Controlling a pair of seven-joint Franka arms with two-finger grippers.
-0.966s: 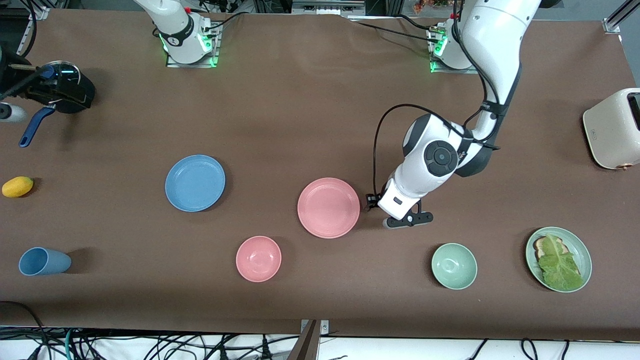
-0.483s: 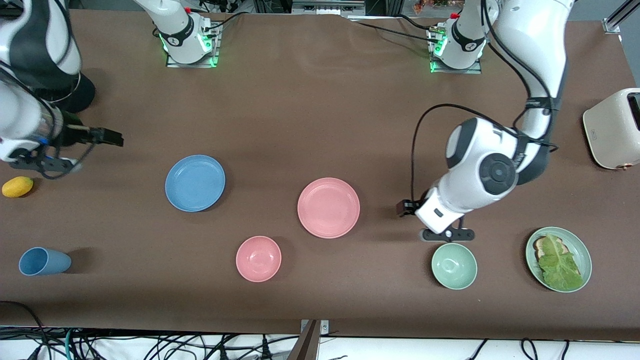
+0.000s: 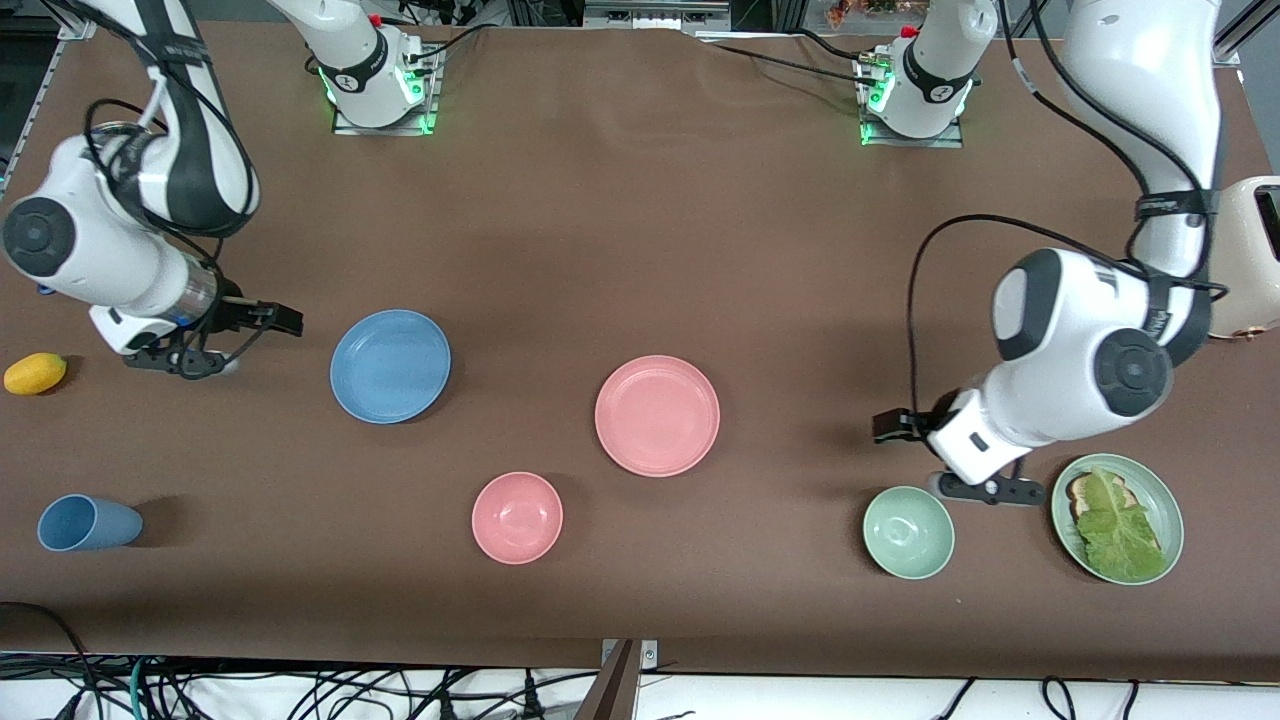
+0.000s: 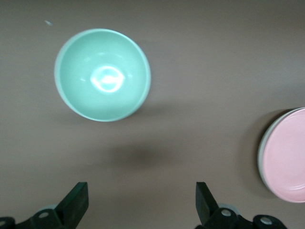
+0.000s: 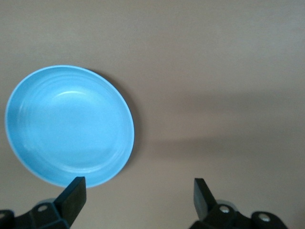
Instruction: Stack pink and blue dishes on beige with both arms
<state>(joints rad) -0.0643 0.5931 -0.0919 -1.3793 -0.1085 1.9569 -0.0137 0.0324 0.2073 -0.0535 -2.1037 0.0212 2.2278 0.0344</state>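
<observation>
The pink plate [image 3: 657,415] lies mid-table with nothing gripping it. In the left wrist view a thin pale edge [image 4: 260,153] shows under the pink plate [image 4: 286,157]; the beige plate is otherwise hidden. The blue plate [image 3: 390,366] lies flat toward the right arm's end. My left gripper [image 3: 885,425] is open and empty over bare table between the pink plate and a green bowl; in its own view the left gripper [image 4: 139,202] holds nothing. My right gripper [image 3: 285,320] hangs open and empty over bare table beside the blue plate [image 5: 69,125]; the right gripper [image 5: 138,198] shows wide-set fingers.
A pink bowl [image 3: 517,518] sits nearer the front camera than the pink plate. A green bowl [image 3: 908,532] and a pale green plate with lettuce [image 3: 1117,518] lie by the left arm. A blue cup [image 3: 85,523], a yellow fruit [image 3: 35,373] and a toaster [image 3: 1255,260] sit at the ends.
My left gripper drew away from the pink plate's rim toward the left arm's end. My right arm swung in from the table's end to beside the blue plate.
</observation>
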